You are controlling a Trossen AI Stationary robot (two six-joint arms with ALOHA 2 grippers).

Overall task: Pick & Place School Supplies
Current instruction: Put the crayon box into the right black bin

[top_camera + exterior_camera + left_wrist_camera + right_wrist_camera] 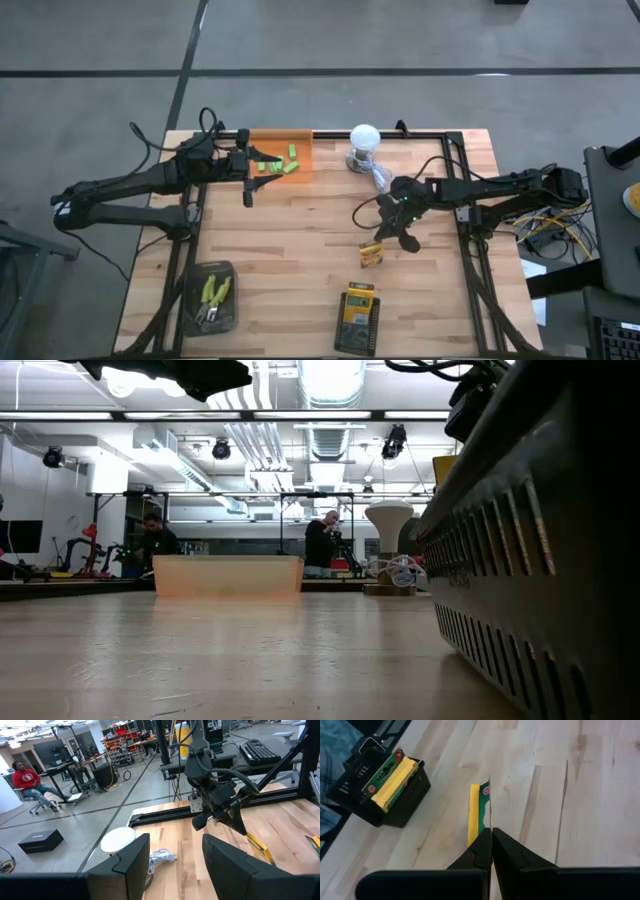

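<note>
Now, my right gripper (491, 836) over table (300, 230) centre-right, fingers pressed together, crayon box pinched. Crayon box (479, 812) hangs from my fingertips, above the wood. More crayon boxes sit in black bin (385, 795) at near edge. My left gripper (172, 855) hovers by orange tray (282, 158) at far left, fingers spread, empty. Green blocks (277, 164) in that tray. Pliers (215, 292) in dark tray (206, 298), near left.

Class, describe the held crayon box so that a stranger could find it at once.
Start at the wooden table and go to the right arm's fingers, shut above the boards. The crayon box hangs from their tips, above bare wood. Unlike the boxes in the black basket nearer the front edge, it hangs alone.
</note>
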